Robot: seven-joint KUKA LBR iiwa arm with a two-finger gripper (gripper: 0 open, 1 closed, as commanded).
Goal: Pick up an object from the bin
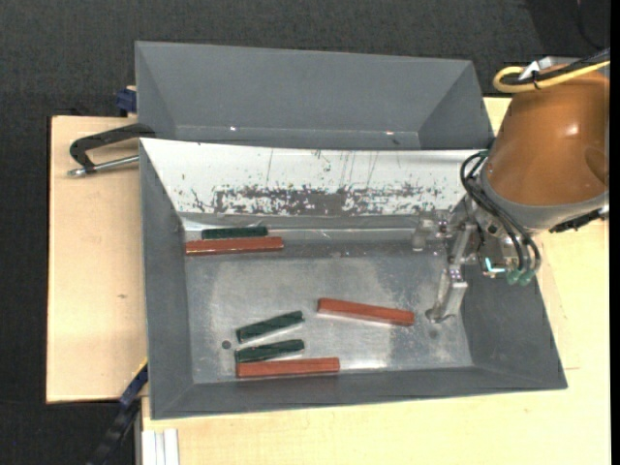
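the tool (437, 314), open or closed i cannot tell, hangs just beside the right end of the red bar (364, 312) in the middle of the bin (167, 289), which looks light, stiff and thin, best taken across its narrow width.

long red bar (364, 312), flat, slightly tilted, centre-right

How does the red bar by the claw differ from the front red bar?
The middle red bar slants, its right end by the claw; the front red bar lies level, away from it. The middle one lies alone; the front one lies beside a green bar. Both are slim, red.
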